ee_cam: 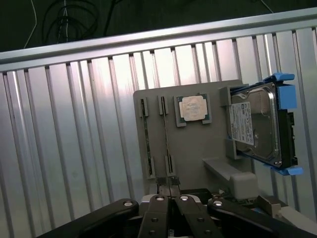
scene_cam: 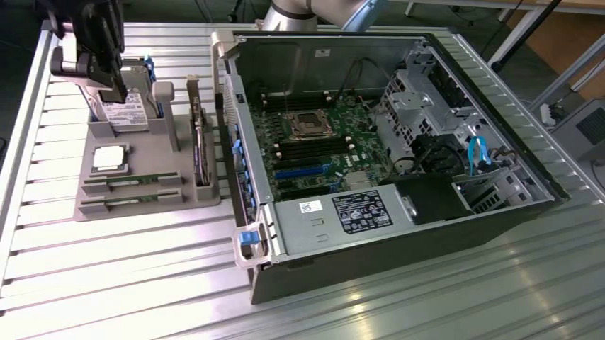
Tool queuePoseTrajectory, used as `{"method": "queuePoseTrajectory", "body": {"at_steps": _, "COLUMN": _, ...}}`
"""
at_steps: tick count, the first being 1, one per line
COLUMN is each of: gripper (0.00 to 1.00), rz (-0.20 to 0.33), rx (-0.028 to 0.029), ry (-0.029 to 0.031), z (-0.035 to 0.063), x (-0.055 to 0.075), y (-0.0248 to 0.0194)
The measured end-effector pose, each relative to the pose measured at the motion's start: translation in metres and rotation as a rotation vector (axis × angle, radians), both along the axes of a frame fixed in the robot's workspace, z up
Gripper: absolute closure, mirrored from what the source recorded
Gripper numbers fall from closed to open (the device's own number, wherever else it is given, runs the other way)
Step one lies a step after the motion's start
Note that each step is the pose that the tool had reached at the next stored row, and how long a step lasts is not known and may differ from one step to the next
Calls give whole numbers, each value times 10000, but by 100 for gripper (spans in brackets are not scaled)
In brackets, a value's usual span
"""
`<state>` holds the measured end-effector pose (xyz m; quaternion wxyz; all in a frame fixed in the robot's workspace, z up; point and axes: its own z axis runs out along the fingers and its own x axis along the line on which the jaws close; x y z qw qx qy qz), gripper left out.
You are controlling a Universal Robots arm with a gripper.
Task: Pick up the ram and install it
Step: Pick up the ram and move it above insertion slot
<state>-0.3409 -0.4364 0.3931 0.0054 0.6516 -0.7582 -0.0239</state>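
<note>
Gripper (scene_cam: 117,91) is held over the hard drive (scene_cam: 123,113) end of the grey tray (scene_cam: 151,164), fingers drawn together, nothing gripped. The ram (scene_cam: 132,182) is seated on edge in a tray slot, well apart from the gripper, near the processor (scene_cam: 109,157). Risk judged: processor could be clipped by a skewed descent, or the second stick (scene_cam: 130,200) just beside could be caught too. Long axis is laid along the exterior view's left-right, one end pointed at the expansion card (scene_cam: 200,142), with the open case (scene_cam: 378,273) beyond.
</note>
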Motion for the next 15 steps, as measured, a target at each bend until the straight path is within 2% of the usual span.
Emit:
{"method": "queuePoseTrajectory", "body": {"at_steps": 8, "gripper": 89, "rz": 1, "rx": 0, "ry": 0, "z": 0, "x": 0, "y": -15}}
{"method": "queuePoseTrajectory", "body": {"at_steps": 10, "gripper": 77, "rz": -1, "rx": 0, "ry": 0, "z": 0, "x": 0, "y": -21}}
{"method": "queuePoseTrajectory", "body": {"at_steps": 12, "gripper": 77, "rz": -1, "rx": 0, "ry": -1, "z": 0, "x": 0, "y": -22}}
{"method": "queuePoseTrajectory", "body": {"at_steps": 13, "gripper": 70, "rz": 0, "rx": 0, "ry": -1, "z": 0, "x": 0, "y": -22}}
{"method": "queuePoseTrajectory", "body": {"at_steps": 15, "gripper": 70, "rz": 0, "rx": 0, "ry": 0, "z": 0, "x": 0, "y": -23}}
